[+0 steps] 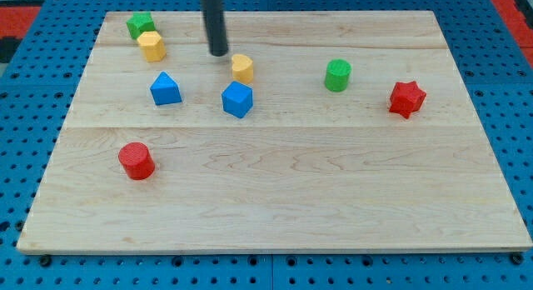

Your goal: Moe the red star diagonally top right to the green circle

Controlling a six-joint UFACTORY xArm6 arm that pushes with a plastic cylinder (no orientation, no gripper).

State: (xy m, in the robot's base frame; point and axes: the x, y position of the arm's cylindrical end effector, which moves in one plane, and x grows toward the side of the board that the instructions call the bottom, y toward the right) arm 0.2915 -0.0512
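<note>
The red star (407, 98) lies near the view's right edge of the wooden board (275, 198). The green circle (338, 75), a short cylinder, stands to the star's left and a little higher in the view. My tip (218, 52) is at the view's top centre-left, far left of both, just up and left of a yellow block (242, 67). It touches no block.
A blue cube (237, 99) sits below the yellow block. A blue house-shaped block (165, 88) is further left. A yellow block (151, 46) and a green block (141, 25) sit at the top left. A red cylinder (136, 161) is at the lower left.
</note>
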